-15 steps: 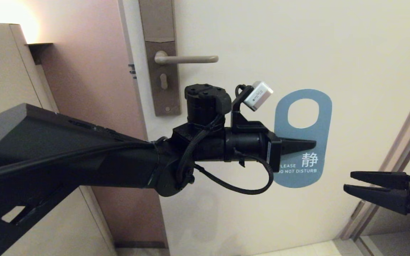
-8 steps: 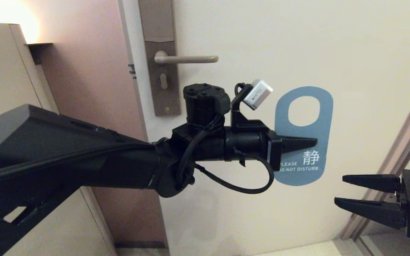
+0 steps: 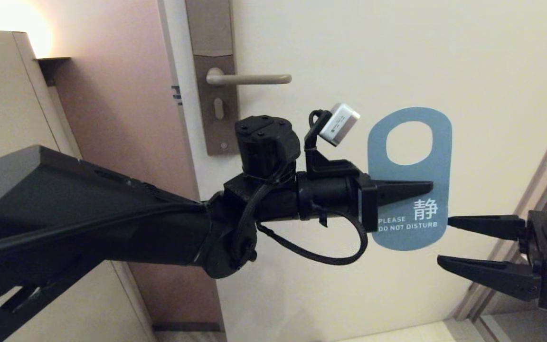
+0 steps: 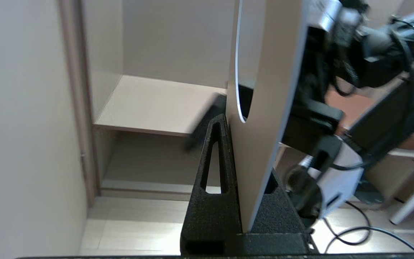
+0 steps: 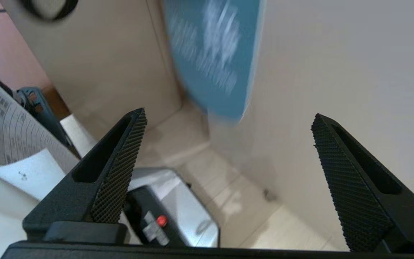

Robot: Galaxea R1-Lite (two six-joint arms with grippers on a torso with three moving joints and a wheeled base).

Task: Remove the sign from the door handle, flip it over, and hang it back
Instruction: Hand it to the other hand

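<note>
The sign (image 3: 411,166) shows its blue "DO NOT DISTURB" side and hangs free in front of the door, off the handle. My left gripper (image 3: 428,186) is shut on its middle, below the oval hole; the left wrist view shows the card (image 4: 264,118) edge-on between the fingers. The door handle (image 3: 249,79), a beige lever on a brown backplate, is bare, up and left of the sign. My right gripper (image 3: 444,240) is open and empty, just right of the sign's lower edge, tips pointing at it. The right wrist view shows the blue card (image 5: 214,54) ahead of the open fingers.
The cream door (image 3: 349,57) fills the background. A pinkish wall and door frame (image 3: 126,118) stand to the left. Another frame edge (image 3: 530,204) runs down the right side, close to my right gripper. The tiled floor (image 3: 397,332) shows at the bottom.
My left gripper has raised the sign a little and moved it right. My right gripper has moved left toward the sign's lower edge and opened wider.
</note>
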